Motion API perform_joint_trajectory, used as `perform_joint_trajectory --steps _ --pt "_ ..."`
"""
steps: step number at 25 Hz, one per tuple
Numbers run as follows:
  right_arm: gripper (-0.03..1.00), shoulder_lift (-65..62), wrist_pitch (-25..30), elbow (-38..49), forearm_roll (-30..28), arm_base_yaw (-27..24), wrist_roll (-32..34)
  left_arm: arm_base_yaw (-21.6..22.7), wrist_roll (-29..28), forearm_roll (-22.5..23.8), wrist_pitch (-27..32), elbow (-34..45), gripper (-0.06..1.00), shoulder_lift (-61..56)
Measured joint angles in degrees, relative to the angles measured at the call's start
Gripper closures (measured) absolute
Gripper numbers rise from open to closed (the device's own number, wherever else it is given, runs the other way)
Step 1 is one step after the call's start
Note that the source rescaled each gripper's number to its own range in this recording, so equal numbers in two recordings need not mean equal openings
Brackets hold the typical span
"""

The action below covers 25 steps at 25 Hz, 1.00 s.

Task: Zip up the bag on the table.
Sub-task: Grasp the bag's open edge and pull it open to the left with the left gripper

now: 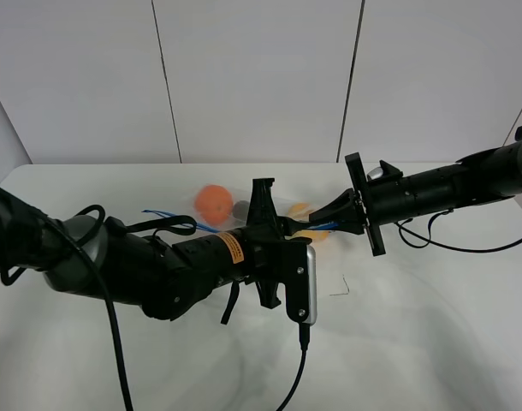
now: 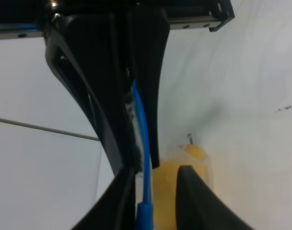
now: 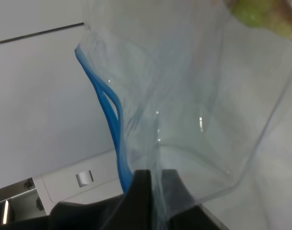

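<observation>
The clear bag (image 1: 244, 214) is held up between both arms over the white table (image 1: 432, 342). An orange fruit (image 1: 214, 201) and a yellow fruit (image 1: 302, 211) show through it. My left gripper (image 1: 295, 226) is shut on the blue zipper strip (image 2: 140, 124), with the strip pinched between its black fingers (image 2: 112, 120). My right gripper (image 1: 323, 224) is shut on the bag's edge right beside it. In the right wrist view its fingers (image 3: 141, 189) clamp the crinkled plastic (image 3: 194, 120) next to the strip (image 3: 110, 108). The two grippers are almost touching.
A white panelled wall (image 1: 261, 77) stands behind the table. Black cables (image 1: 449, 244) trail from both arms across the tabletop. A small dark mark (image 1: 342, 288) is on the table near the left wrist camera.
</observation>
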Motion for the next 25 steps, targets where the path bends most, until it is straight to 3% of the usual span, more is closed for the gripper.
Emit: perform_joint_trajectory --steps 14,19,25 --pt "0.97 0.0 0.0 0.0 0.0 0.0 0.0 0.0 0.0 0.0 0.0 0.0 0.72 0.0" --pt "0.97 0.0 0.0 0.0 0.0 0.0 0.0 0.0 0.0 -1.73 0.0 0.0 0.93 0.0" --pt "0.97 0.0 0.0 0.0 0.0 0.0 0.0 0.0 0.0 -2.36 0.0 0.0 0.94 0.0"
